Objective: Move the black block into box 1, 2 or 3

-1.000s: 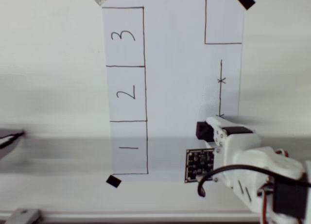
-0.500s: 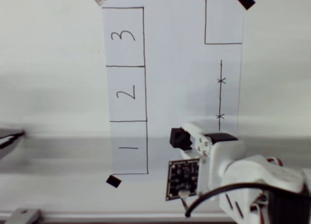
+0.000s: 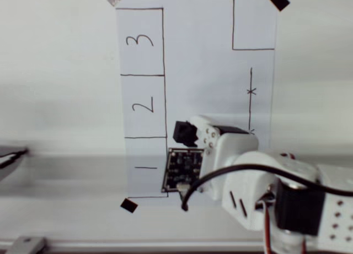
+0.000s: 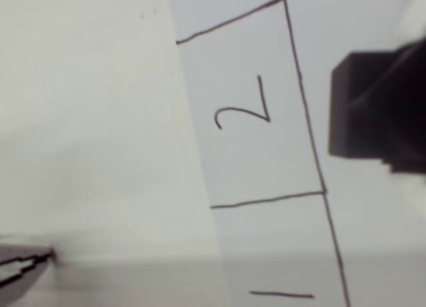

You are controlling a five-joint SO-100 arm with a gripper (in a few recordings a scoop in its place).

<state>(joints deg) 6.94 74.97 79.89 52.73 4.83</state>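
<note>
In the overhead view the white arm's claw (image 3: 190, 133) is pinching the small matte black cube (image 3: 183, 132), carried just right of the line that bounds the numbered rectangles, level with the border between the one marked "2" and the one marked "1". The hand-drawn, black-outlined box marked "3" (image 3: 142, 42) lies well apart at the top of the white paper sheet (image 3: 198, 72) taped to the pale counter (image 3: 55, 72). In the wrist view the cube (image 4: 373, 107) appears to hang above the paper, right of rectangle "2" (image 4: 249, 120), though the blur leaves its height unclear.
</note>
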